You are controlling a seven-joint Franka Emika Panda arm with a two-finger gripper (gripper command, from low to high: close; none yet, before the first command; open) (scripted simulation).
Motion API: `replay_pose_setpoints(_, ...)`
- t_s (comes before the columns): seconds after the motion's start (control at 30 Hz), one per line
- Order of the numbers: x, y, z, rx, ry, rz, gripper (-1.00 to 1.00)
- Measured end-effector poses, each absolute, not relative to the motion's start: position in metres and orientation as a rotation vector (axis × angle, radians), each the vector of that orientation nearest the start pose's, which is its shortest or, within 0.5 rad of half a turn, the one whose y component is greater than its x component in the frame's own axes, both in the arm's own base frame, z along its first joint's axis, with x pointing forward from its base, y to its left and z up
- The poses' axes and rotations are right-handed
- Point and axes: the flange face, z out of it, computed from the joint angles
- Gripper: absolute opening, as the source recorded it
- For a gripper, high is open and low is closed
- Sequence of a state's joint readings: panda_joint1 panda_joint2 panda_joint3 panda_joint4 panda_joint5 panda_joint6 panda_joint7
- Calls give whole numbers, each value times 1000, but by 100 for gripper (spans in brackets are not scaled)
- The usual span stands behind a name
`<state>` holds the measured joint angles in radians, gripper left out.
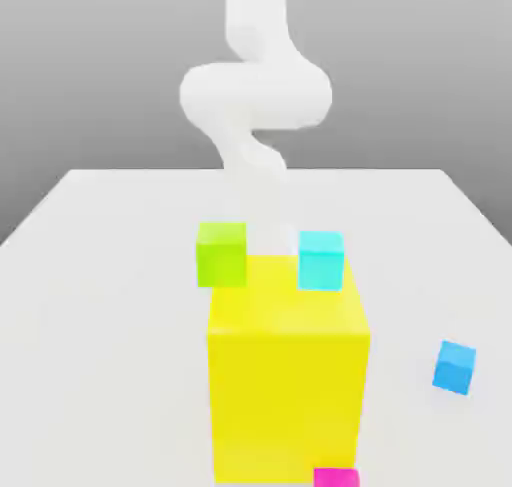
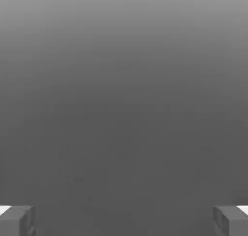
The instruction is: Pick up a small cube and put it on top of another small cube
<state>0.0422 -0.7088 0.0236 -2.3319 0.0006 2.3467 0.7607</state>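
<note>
We list: end effector (image 2: 124,220) wide, holding nothing, fingertips (image 2: 17,220) well apart. On the big yellow block: green cube (image 1: 221,254), cyan cube (image 1: 320,259); on the surface: blue cube (image 1: 455,366); all awaiting our pick.

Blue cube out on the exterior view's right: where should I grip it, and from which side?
Come straight down onto the blue cube and close on two opposite vertical faces. It sits flat on the white table, apart from the big yellow block, so all its sides are free.
</note>
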Motion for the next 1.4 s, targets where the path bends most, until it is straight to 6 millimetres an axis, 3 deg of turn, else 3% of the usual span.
replay_pose_setpoints(0.17,427,93,568,-2755,669,-770,0)
replay_pose_setpoints(0.37,437,171,444,-2944,322,-545,0)
replay_pose_setpoints(0.53,411,228,340,-3048,2,-342,0)
replay_pose_setpoints(0.67,364,272,261,-3087,-303,-168,0)
replay_pose_setpoints(0.77,330,283,207,-3097,-475,-40,0)
replay_pose_setpoints(0.87,322,286,169,-3096,-518,-5,0)
replay_pose_setpoints(0.97,320,286,135,-3096,-524,0,0)
replay_pose_setpoints(1.0,319,286,129,-3097,-525,0,-100)
replay_pose_setpoints(1.23,319,286,130,-3097,-526,0,-100)
replay_pose_setpoints(1.4,320,286,179,-3097,-525,0,-100)
